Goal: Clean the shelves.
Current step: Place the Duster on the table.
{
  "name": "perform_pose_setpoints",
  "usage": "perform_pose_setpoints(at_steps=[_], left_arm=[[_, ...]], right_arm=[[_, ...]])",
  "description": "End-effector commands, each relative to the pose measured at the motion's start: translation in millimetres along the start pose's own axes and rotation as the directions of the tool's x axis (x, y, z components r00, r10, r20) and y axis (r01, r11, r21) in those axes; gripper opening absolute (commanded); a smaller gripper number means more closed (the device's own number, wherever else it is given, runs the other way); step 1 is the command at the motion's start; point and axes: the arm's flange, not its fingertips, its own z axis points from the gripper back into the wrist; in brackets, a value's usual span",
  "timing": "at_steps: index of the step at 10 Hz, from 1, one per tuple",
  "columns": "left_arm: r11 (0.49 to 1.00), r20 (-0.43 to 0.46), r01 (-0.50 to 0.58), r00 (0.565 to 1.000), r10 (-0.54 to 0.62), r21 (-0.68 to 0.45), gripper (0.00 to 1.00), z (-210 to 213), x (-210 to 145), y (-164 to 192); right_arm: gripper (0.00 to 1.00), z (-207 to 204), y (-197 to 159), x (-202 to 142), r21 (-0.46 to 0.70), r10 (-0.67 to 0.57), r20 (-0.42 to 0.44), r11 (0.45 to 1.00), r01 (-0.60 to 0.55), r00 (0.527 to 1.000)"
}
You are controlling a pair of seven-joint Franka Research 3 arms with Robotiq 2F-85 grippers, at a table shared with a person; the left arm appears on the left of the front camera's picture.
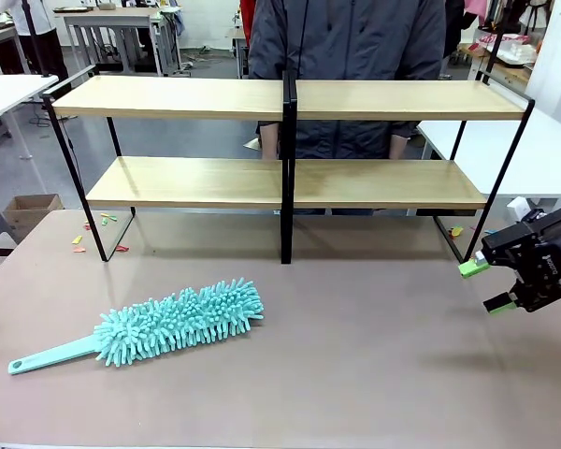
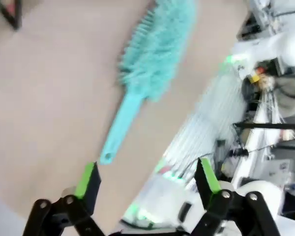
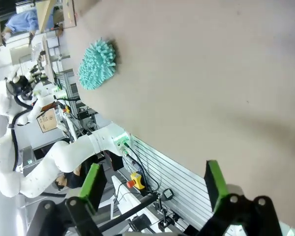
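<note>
Your shelves (image 1: 290, 140) span the upper half of the front view, a person's dark jacket (image 1: 351, 65) behind them. Lower left, the teal duster (image 1: 168, 325) lies flat on the brown table (image 1: 374, 346). At the right edge your right gripper (image 1: 491, 285) hangs spread, nothing in it. Your left gripper (image 2: 147, 184) gapes wide off to the side of the duster's handle, gripping nothing.

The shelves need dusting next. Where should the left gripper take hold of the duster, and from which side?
Grip the duster by its flat bare handle, probably from above with the fingers across its narrow width. The handle lies flat on the table, pointing toward the robot's left, clear of the soft fluffy head, which would squash and give poor hold.
</note>
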Motion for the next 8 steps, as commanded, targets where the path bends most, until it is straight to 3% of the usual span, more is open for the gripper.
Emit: perform_pose_setpoints(at_steps=[1,2,3,4,5,6,7,8], left_arm=[[0.967,0.236,0.017,0.971,0.045,-0.254,1.00,-9,-7,-40],[0.922,0.322,0.001,0.937,0.134,-0.388,1.00,-5,-11,-50],[0.874,0.423,0.034,0.883,0.201,-0.485,1.00,3,-12,-52],[0.811,0.497,0.116,0.837,0.232,-0.574,1.00,10,-14,-54],[0.787,0.573,0.169,0.775,0.265,-0.593,1.00,17,-16,-54],[0.766,0.578,0.173,0.760,0.296,-0.619,1.00,22,-20,-53],[0.828,0.480,0.117,0.855,0.197,-0.549,1.00,15,-17,-59],[0.828,0.480,0.117,0.855,0.197,-0.549,1.00,15,-17,-59]], right_arm=[[1.00,53,30,-3,0.164,-0.064,0.074,0.985,0.051,0.995],[1.00,85,45,-6,0.260,-0.116,0.080,0.961,0.091,0.990],[1.00,111,58,-11,0.372,-0.154,-0.019,0.916,0.150,0.988],[1.00,123,63,-14,0.424,-0.137,-0.042,0.895,0.141,0.990],[1.00,132,65,-17,0.499,-0.100,-0.035,0.860,0.104,0.994],[1.00,133,65,-19,0.527,-0.035,0.078,0.850,-0.011,0.996],[1.00,136,70,-25,0.415,-0.083,-0.022,0.906,0.085,0.996],[1.00,136,70,-25,0.415,-0.083,-0.022,0.906,0.085,0.996]])
